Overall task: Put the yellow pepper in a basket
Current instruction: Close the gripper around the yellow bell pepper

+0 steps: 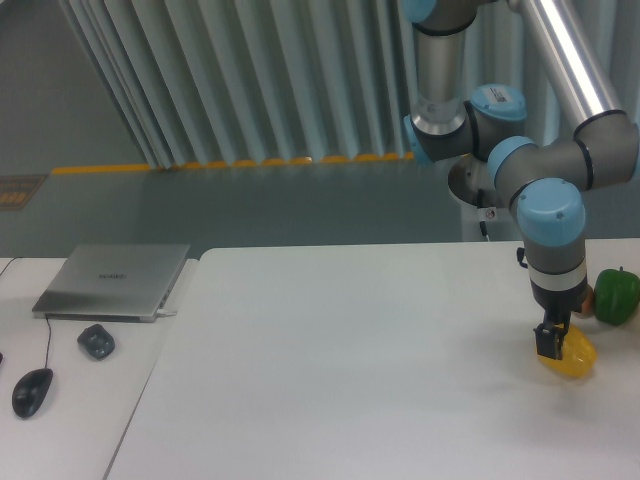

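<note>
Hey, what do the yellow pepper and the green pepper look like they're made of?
Yellow pepper: glossy, even colour, probably plastic, though real can't be ruled out. Green pepper: smooth, slight sheen, likely the same. The gripper partly covers the yellow one.

Gripper point(551, 343) above yellow pepper point(572, 358) at table point(350, 360) right edge, finger state unclear, green pepper point(616, 295) just beyond, closed laptop point(112, 281) far left.

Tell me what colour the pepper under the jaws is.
Bright yellow. The pepper shows in the fixed camera view, at the table's right edge.
</note>
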`<state>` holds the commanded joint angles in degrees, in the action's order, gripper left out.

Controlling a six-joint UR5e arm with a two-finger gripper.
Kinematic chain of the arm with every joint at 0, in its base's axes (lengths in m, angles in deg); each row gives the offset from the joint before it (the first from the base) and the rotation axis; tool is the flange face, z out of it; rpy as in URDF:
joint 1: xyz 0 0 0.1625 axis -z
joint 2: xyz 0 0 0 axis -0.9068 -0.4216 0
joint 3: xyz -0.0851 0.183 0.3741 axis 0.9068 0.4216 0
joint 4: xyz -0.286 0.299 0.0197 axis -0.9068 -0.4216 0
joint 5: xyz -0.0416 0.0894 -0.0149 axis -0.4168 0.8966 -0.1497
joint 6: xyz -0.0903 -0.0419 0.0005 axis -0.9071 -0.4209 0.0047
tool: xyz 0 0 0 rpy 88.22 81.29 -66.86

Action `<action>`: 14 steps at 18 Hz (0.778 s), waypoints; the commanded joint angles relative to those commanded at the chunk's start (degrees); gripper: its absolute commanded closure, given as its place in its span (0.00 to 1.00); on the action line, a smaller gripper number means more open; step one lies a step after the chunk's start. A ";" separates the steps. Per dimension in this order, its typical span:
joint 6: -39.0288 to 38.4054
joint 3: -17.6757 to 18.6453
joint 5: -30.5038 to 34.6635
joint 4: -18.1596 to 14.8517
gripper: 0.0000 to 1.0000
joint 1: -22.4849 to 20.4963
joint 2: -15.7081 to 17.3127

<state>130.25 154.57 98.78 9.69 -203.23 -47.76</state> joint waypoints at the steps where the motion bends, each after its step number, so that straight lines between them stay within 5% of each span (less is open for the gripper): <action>1: -0.09 0.27 -0.09 0.00 0.00 0.00 0.00; 11: -1.05 1.67 0.00 3.87 0.00 0.09 -0.88; 14: -2.10 2.11 -0.09 4.31 0.31 0.09 -0.97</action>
<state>128.15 156.68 98.69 13.99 -203.14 -48.73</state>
